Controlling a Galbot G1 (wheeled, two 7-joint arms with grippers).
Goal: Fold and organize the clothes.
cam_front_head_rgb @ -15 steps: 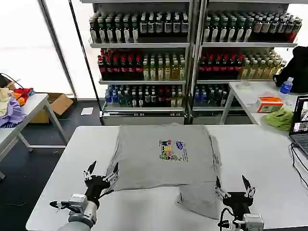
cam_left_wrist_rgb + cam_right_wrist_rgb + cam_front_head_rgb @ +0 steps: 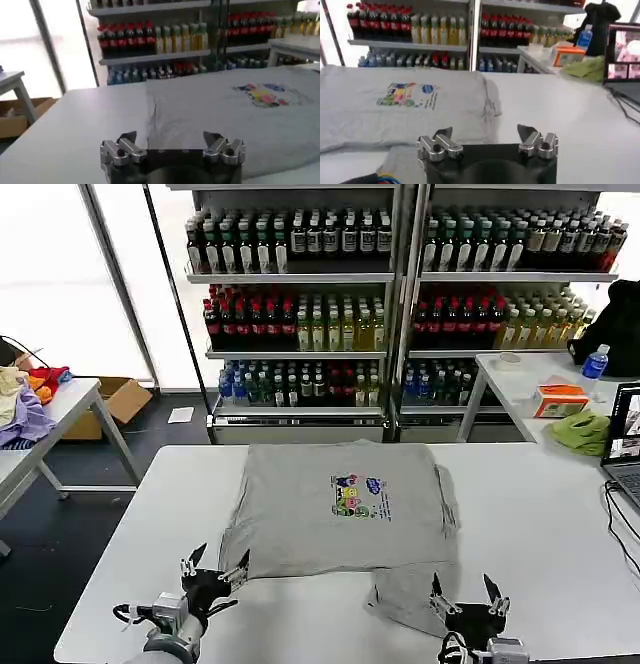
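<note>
A grey shirt [image 2: 340, 509] with a small multicoloured chest print [image 2: 359, 496] lies flat in the middle of the white table [image 2: 540, 514], its sides folded in and a sleeve flap [image 2: 405, 589] sticking out toward the near edge. My left gripper [image 2: 215, 568] hovers open just off the shirt's near left corner, nothing between its fingers. My right gripper [image 2: 465, 596] is open too, beside the sleeve flap at the near right. The left wrist view shows the shirt [image 2: 235, 110] beyond the open gripper [image 2: 171, 139]. In the right wrist view the shirt [image 2: 405, 105] lies ahead of the open gripper [image 2: 484, 134].
Drink shelves [image 2: 390, 294] stand behind the table. A side table at the left holds a purple, red and orange garment heap [image 2: 25, 399]. At the right are another table with a lime-green cloth [image 2: 582, 431], an orange box [image 2: 560, 399], a bottle [image 2: 594, 364] and a laptop [image 2: 625, 444].
Both grippers have drawn back toward the near edge and lower in the head view, still open. The shirt has not moved.
</note>
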